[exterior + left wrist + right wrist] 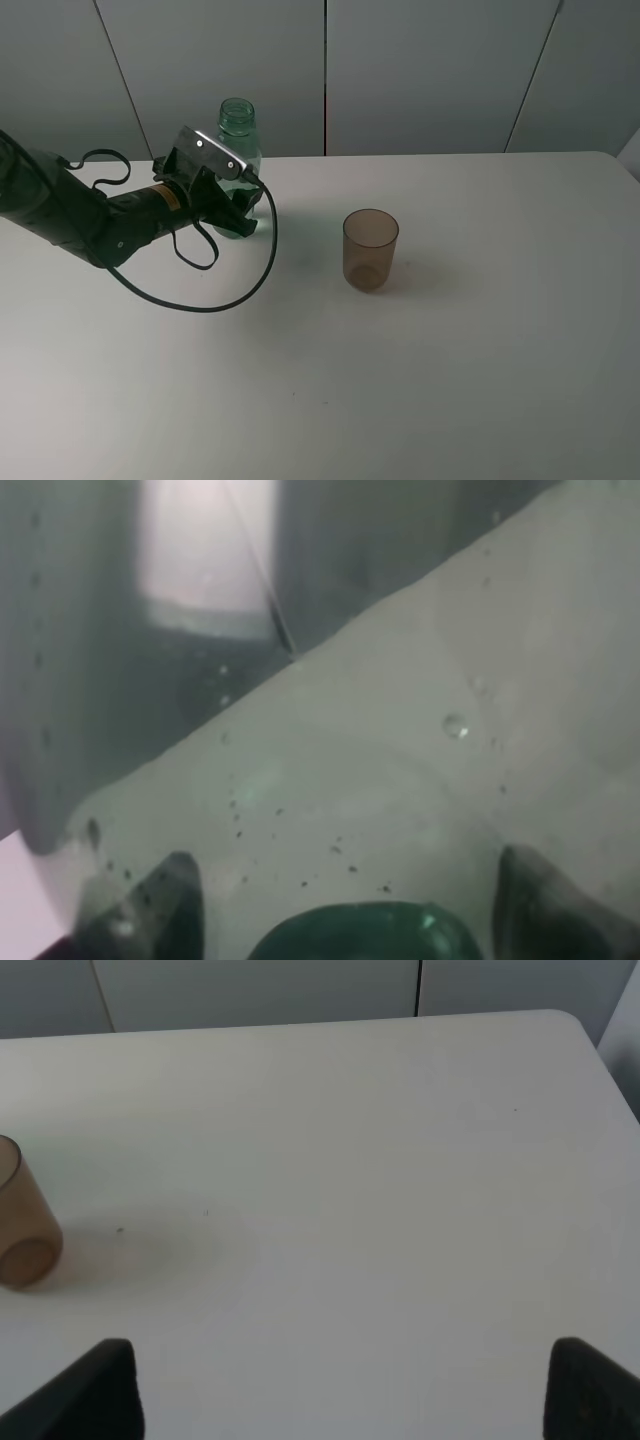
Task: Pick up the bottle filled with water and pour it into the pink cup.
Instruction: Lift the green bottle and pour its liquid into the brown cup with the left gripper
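Note:
The green-tinted bottle stands upright, capless, at the back left of the white table. My left gripper reaches in from the left and its fingers stand on either side of the bottle's lower body, closed on it. In the left wrist view the bottle fills the frame. The pink cup stands upright to the right of the bottle, apart from it, and looks empty. It also shows in the right wrist view. My right gripper is open and empty, off to the cup's right.
A black cable from the left arm loops over the table in front of the bottle. Grey wall panels stand behind the table's back edge. The table's right corner shows in the right wrist view.

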You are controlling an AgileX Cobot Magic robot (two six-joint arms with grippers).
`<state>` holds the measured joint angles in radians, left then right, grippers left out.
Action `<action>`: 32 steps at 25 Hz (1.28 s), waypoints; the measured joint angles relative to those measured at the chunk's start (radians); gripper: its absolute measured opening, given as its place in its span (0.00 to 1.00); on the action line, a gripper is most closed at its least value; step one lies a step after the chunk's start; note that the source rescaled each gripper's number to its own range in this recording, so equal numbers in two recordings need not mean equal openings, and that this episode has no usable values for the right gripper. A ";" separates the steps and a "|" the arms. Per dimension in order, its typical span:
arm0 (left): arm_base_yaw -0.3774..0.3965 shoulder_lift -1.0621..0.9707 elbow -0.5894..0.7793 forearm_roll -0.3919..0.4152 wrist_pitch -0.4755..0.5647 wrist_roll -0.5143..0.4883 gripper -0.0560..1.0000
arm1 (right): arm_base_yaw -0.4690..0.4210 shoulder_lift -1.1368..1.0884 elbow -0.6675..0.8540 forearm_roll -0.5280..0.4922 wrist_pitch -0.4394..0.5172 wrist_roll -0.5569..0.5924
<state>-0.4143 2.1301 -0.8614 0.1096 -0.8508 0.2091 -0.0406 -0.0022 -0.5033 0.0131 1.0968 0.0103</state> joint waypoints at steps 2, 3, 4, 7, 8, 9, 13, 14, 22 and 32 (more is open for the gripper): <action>0.000 -0.002 0.000 0.022 0.004 -0.031 0.05 | 0.000 0.000 0.000 0.000 0.000 0.000; 0.000 -0.009 0.000 0.031 0.012 -0.055 0.05 | 0.000 0.000 0.000 0.000 0.000 0.000; 0.000 -0.018 0.000 0.048 0.028 -0.083 0.05 | 0.000 0.000 0.000 0.000 0.000 0.000; -0.004 -0.055 -0.009 0.105 0.084 -0.147 0.05 | 0.000 0.000 0.000 0.000 0.000 0.000; -0.010 -0.069 -0.024 0.118 0.112 -0.156 0.05 | 0.000 0.000 0.000 0.000 0.000 0.000; -0.021 -0.080 -0.044 0.128 0.149 -0.163 0.05 | 0.000 0.000 0.000 0.000 0.000 0.000; -0.070 -0.097 -0.135 0.173 0.254 -0.171 0.05 | 0.000 0.000 0.000 0.000 0.000 0.000; -0.082 -0.097 -0.153 0.190 0.272 -0.171 0.05 | 0.000 0.000 0.000 0.000 0.000 0.000; -0.147 -0.097 -0.294 0.253 0.490 -0.016 0.05 | 0.000 0.000 0.000 0.000 0.000 0.000; -0.200 -0.097 -0.333 0.255 0.629 0.379 0.05 | 0.000 0.000 0.000 0.000 0.000 0.000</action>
<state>-0.6145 2.0327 -1.1947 0.3650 -0.2216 0.5885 -0.0406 -0.0022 -0.5033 0.0131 1.0968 0.0103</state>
